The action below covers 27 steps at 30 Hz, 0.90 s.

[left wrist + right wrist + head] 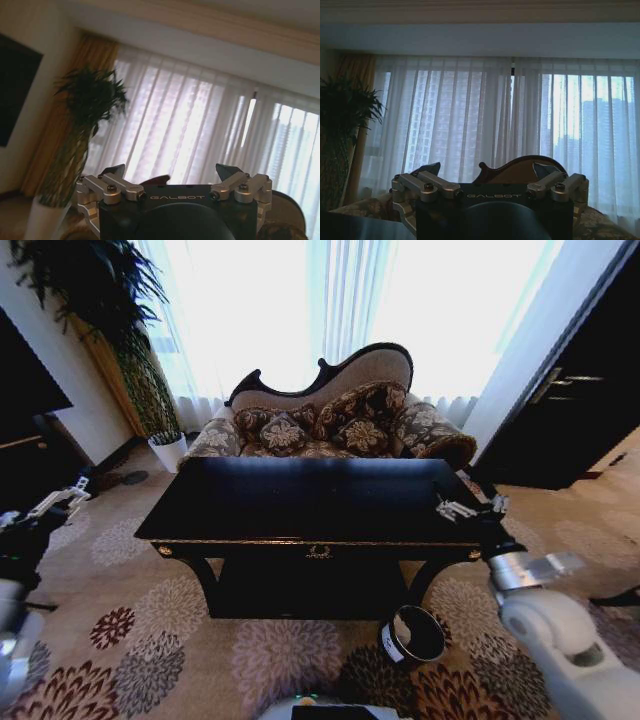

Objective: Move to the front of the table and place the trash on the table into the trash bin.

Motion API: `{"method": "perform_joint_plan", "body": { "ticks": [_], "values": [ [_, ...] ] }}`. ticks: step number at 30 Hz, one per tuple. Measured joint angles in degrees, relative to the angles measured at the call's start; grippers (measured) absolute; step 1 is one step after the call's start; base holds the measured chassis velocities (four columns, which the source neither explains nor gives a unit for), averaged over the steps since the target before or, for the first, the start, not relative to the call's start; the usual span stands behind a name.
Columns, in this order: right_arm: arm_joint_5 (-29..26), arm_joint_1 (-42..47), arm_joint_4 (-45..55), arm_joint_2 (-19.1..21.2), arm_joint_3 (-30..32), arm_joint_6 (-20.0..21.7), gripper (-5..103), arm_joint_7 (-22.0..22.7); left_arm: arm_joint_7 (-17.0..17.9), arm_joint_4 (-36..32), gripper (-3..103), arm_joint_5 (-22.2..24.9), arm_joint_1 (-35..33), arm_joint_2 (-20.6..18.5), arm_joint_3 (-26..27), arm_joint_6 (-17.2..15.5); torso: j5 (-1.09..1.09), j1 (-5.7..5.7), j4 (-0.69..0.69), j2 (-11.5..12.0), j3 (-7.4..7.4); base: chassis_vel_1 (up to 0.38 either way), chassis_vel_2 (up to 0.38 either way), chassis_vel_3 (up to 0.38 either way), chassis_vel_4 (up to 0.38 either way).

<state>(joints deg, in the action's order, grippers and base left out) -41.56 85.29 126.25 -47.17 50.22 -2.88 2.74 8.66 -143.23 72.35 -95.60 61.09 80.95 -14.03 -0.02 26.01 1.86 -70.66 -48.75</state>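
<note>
The glossy black table (300,502) stands straight ahead, its top dark and reflective; the trash is out of view. The trash bin (412,635), a small dark cylinder with a white label, sits on the carpet by the table's front right leg. My left gripper (62,502) hovers open off the table's left end, above the floor. My right gripper (470,508) is open over the table's front right corner. The left wrist view shows the left gripper (171,171) empty and facing the curtains. In the right wrist view the right gripper (487,168) is also empty.
A patterned sofa (340,420) with cushions stands close behind the table. A white plant pot (168,450) with a tall plant is at the back left. A black door is in the right wall, and dark furniture (25,445) lines the left.
</note>
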Motion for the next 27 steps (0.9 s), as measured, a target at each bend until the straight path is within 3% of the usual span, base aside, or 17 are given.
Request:
{"method": "perform_joint_plan", "body": {
  "ticks": [6,13,17,21,24,27],
  "values": [
    [4.0,-2.6,-2.5,-2.2,-2.9,-2.3,100,-4.1,-3.1,0.0,100,-0.9,0.8,0.4,0.2,1.2,0.04,0.01,0.00,0.0,0.00,0.000,0.000,0.000,0.000],
    [2.0,-3.2,-3.9,-2.5,-9.1,-3.2,100,-6.1,-7.1,0.6,100,-7.1,0.1,5.9,-3.3,2.8,0.01,0.00,-0.01,0.0,0.00,0.000,0.000,0.000,0.000],
    [0.4,-3.6,-4.3,-0.5,-9.5,-1.1,100,-4.2,-7.4,0.3,100,-8.7,0.3,7.3,-3.8,2.8,0.01,0.00,0.00,0.0,0.00,0.000,0.000,0.000,0.000],
    [-1.6,-2.5,-4.5,0.2,-5.0,6.0,100,-1.6,-7.8,1.5,100,-11.1,1.2,8.3,-5.1,2.8,-0.01,0.00,-0.02,0.0,0.00,0.000,0.000,0.000,0.000],
    [-4.6,0.2,-2.7,-0.3,-3.4,7.6,100,-0.4,-8.3,3.1,100,-12.1,1.5,8.2,-5.3,3.0,0.01,0.01,0.02,0.0,0.00,0.000,0.000,0.000,0.000],
    [-4.2,2.4,-1.8,-1.1,-2.6,5.6,100,0.0,-8.7,4.7,100,-12.6,2.2,7.2,-5.8,3.3,0.00,0.00,0.02,0.0,0.01,0.000,0.000,0.000,0.000]
  ]
}}
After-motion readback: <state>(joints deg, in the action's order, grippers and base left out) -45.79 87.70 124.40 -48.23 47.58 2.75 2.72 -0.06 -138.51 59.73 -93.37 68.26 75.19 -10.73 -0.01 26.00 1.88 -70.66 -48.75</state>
